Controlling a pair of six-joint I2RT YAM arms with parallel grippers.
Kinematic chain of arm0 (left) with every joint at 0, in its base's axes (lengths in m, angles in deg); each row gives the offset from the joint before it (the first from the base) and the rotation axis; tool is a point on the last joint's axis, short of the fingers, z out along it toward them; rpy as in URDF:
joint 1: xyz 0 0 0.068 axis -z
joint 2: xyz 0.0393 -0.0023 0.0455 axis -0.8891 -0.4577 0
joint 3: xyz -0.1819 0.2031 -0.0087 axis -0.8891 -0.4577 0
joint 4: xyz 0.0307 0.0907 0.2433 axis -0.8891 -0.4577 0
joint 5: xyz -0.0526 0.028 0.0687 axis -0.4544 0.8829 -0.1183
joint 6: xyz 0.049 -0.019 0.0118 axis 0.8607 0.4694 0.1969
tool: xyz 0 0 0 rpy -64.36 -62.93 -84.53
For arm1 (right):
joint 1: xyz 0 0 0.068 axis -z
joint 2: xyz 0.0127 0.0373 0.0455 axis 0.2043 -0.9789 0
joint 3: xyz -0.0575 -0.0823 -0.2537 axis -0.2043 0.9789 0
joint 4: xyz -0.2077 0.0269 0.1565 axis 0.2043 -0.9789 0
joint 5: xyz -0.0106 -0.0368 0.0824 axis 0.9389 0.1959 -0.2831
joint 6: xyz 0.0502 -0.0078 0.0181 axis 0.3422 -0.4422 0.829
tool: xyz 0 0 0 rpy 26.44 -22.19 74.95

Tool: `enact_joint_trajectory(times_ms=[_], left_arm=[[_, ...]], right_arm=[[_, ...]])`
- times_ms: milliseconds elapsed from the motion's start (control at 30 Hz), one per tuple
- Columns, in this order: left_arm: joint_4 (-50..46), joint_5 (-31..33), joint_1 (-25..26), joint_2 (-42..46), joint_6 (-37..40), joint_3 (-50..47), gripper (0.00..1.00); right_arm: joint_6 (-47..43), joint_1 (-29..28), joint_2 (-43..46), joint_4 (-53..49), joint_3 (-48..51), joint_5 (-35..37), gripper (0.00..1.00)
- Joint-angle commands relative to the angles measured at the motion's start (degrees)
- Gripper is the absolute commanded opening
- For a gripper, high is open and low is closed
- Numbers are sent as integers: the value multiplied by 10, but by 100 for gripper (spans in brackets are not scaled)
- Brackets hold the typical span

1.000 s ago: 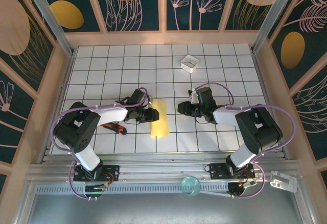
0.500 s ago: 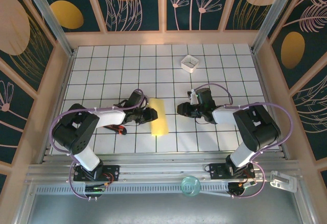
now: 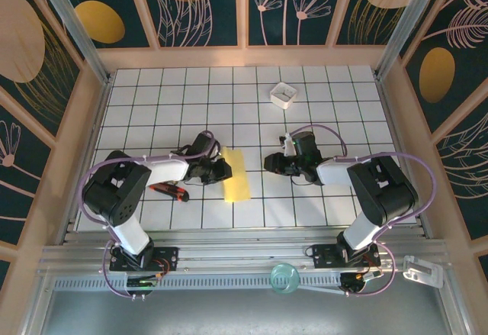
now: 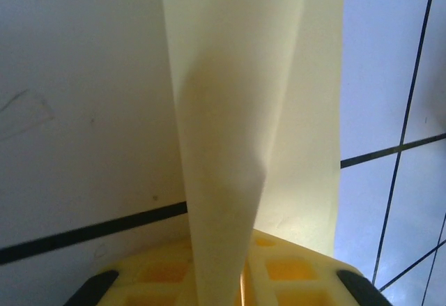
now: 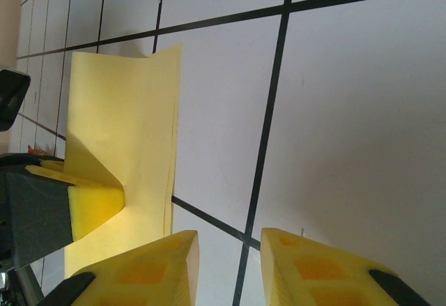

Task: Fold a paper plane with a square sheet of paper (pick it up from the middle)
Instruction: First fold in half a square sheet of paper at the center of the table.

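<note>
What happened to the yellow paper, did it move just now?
Yes. The folded yellow paper has tilted: its far end swung left, further from the white box, toward the left gripper pinching it.

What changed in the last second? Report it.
The left gripper closed on the yellow sheet's left edge, pinching it up; the sheet skewed, its far end swinging left. The right gripper stayed open beside it; the white box did not move.
</note>
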Motion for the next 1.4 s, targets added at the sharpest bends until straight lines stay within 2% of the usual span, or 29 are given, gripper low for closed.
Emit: enact_joint_trajectory(times_ms=[0,200,300,433,600,833,1033,1367], left_arm=[[-15,-32,5,-71,96,47,17],[-45,-147,15,-93,170,107,16],[-76,-166,16,-99,209,123,17],[-121,-114,15,-115,220,147,19],[-77,-96,15,-126,156,131,23],[-82,-82,7,-124,142,137,24],[-133,-59,-14,-133,162,167,23],[-238,-7,-44,-155,241,228,22]], right_arm=[[-16,23,30,-14,14,6,29],[-26,62,77,-48,31,15,29],[-23,63,90,-48,40,13,29],[-17,59,90,-38,47,7,29],[-16,55,79,-34,43,4,29],[-21,55,69,-34,37,4,29],[-21,55,64,-34,34,6,29],[-18,53,54,-35,29,7,29]])
